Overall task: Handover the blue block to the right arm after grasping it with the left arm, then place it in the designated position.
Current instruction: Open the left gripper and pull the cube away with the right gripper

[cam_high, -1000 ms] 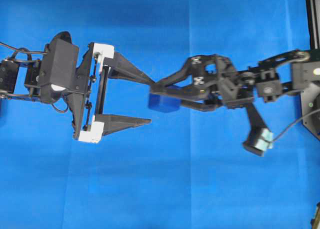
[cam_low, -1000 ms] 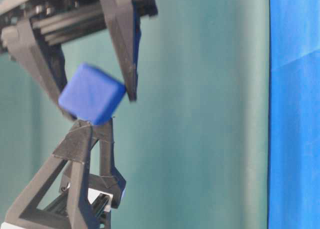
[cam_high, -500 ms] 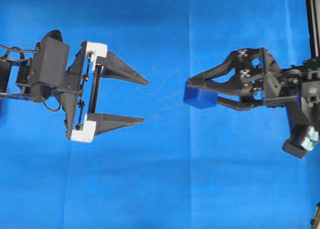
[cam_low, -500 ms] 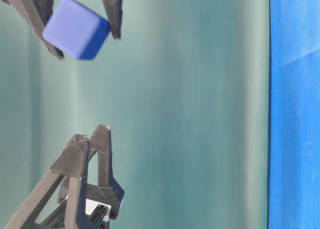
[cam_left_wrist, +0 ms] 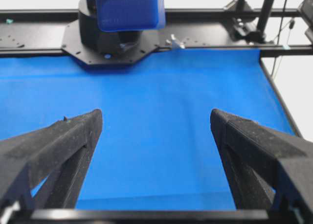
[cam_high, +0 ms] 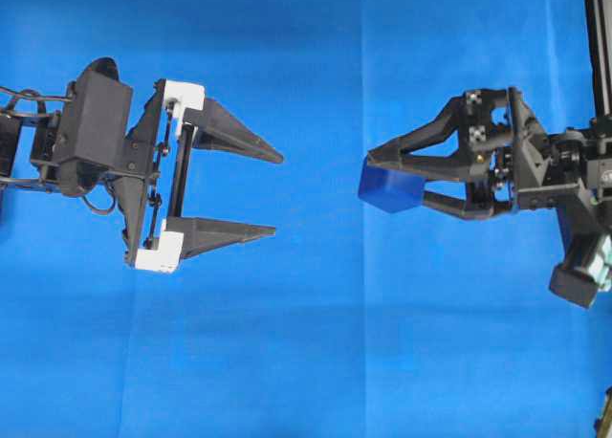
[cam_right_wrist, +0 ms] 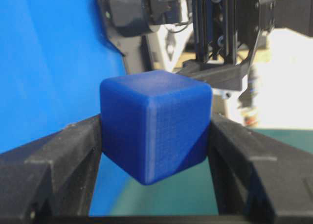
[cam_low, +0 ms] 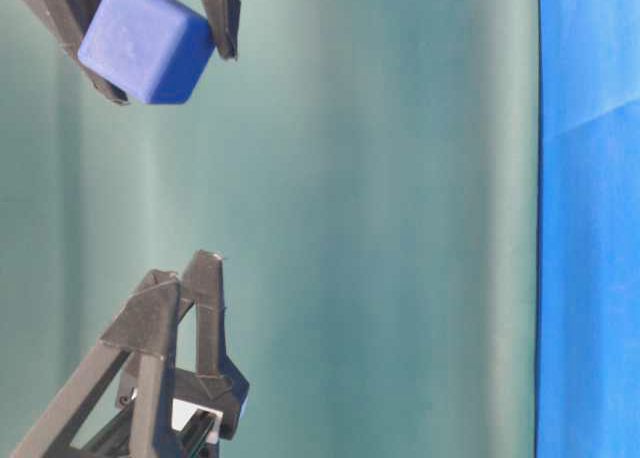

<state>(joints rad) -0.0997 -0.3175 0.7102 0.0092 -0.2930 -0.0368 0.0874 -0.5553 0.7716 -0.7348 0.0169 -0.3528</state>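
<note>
Gripping blue block (cam_high: 386,188), R claw (cam_high: 375,177); blue cloth (cam_high: 306,361) beneath.

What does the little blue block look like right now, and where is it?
The blue block is a small, dark-blue cube with rounded edges and a fine, grainy surface that looks like plastic. It sits tilted, one corner pointing down, squeezed between the two black fingers of the right pincer. It hangs in the air above the bright blue cloth, touching only those fingers. The left pincer is apart from it.
</note>
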